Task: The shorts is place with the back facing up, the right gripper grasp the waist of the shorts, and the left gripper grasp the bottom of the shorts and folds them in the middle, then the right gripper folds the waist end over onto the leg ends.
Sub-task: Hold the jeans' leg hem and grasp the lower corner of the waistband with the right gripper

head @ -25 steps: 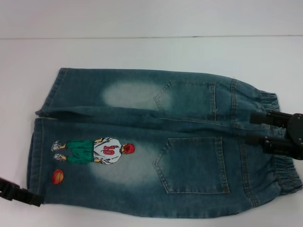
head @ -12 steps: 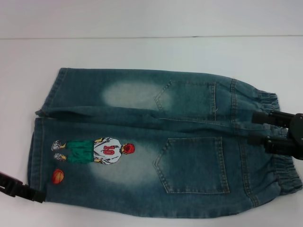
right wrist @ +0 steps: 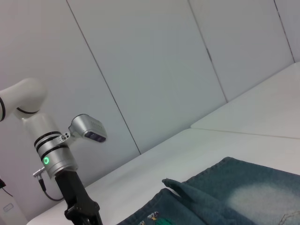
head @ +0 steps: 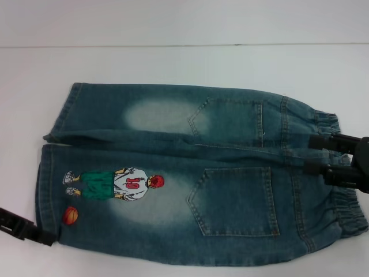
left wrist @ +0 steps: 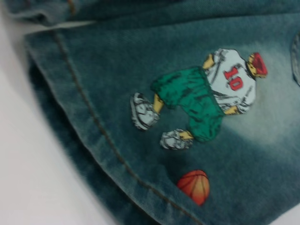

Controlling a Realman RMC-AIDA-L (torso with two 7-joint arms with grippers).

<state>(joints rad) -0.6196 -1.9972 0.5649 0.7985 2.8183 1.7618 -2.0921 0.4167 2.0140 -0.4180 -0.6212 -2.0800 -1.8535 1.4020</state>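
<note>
Though frame crops both, right gripper [head: 316, 154] jaws straddle waist [head: 340, 173]; left gripper [head: 46, 238] jaws unreadable.

Shorts [head: 190, 179] flat on table [head: 173, 63]; waist right, hems left.

- The shorts [head: 190, 179] are thick blue jean cloth. The cloth looks rough and not shiny, with soft pale patches.
- The waist of the shorts [head: 340, 213] is the same cloth, all bunched and wrinkly.
- The cartoon print [left wrist: 206, 96] looks flat and smooth, like paint on the cloth.
- The table [head: 173, 63] is white, smooth and dull.
- The left gripper [right wrist: 84, 206] is dull black, on a shiny silver metal wrist [right wrist: 54, 152].
- The right gripper [head: 340, 161] looks like dull black plastic.
- The wall [right wrist: 154, 61] is made of smooth grey panels.
</note>
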